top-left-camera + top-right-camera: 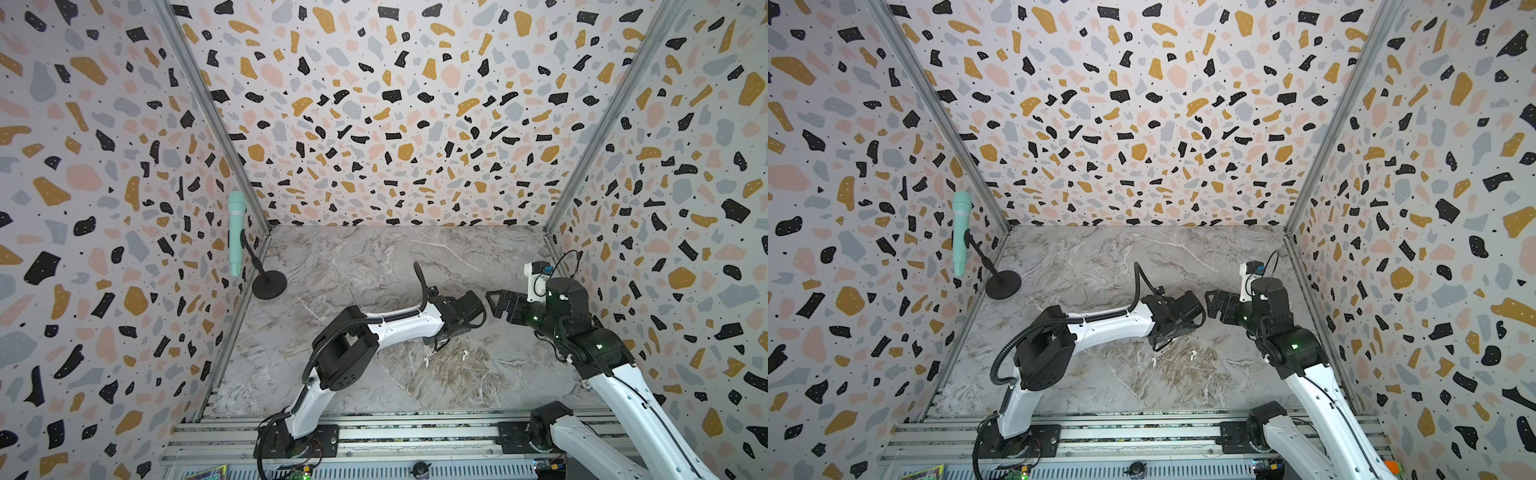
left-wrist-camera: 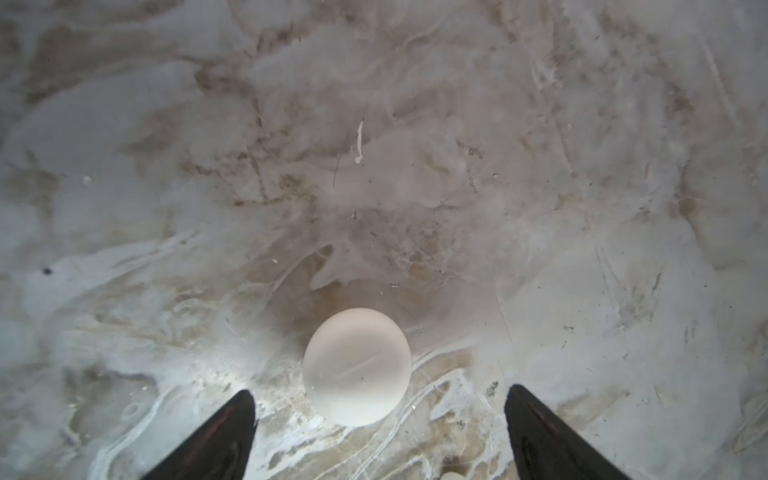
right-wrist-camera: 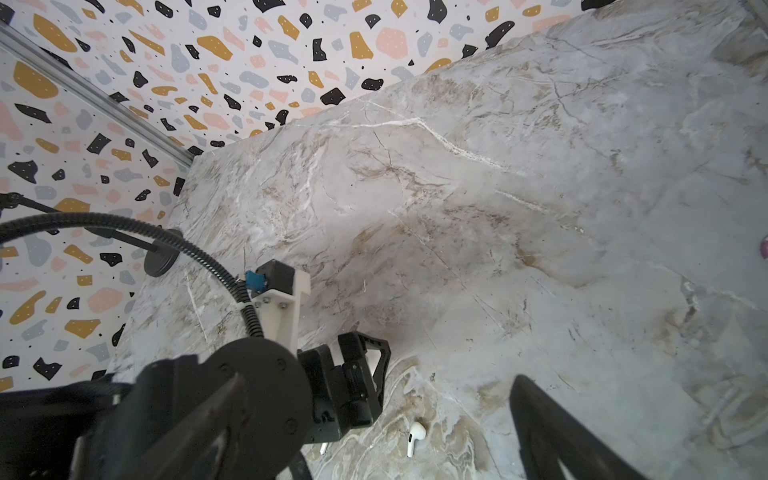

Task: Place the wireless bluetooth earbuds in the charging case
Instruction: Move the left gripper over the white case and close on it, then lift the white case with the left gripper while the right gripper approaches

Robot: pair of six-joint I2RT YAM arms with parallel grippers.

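Marble tabletop point(image 1: 365, 266): grey with brown veins, both arms reaching over its middle.
Near earbud point(image 1: 427, 360): white, loose on the marble, at 5 o'clock from table centre, just below the left wrist.
Second earbud point(image 1: 463, 354): white, close by at the first's 3 o'clock, not touching it.
Charging case point(image 2: 356, 368): round, white, flat on the marble between the left fingers, touching neither.
Left gripper point(image 2: 380, 390): pincer spread wide, empty.
Right gripper point(image 1: 496, 305): pincer apart, empty, at 1 o'clock from the second earbud.
Microphone stand point(image 1: 269, 286): at the table's 9 o'clock edge.
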